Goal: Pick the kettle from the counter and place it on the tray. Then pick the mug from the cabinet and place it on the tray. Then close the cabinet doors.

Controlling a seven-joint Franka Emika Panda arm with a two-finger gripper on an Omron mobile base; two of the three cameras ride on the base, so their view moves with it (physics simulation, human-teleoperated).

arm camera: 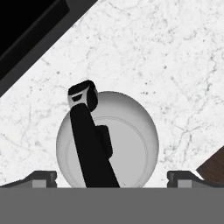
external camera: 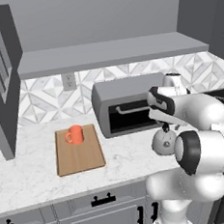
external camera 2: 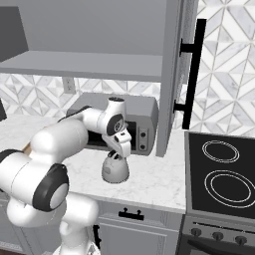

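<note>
We see the arm (external camera: 192, 120) hiding only part of the kettle (external camera: 161, 143); the hand view's bottom edge cuts off its base.

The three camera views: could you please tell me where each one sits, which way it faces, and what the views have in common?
Left base view: behind the arm's left, facing forward and down at the counter, the tray with the mug on it; the white arm rises lower right.
Right base view: behind the arm's right, facing the toaster oven and stove; the arm rises lower left.
Hand view: on the hand, looking straight down at the kettle between the open gripper.
Shared: all three show the kettle on the counter.
</note>
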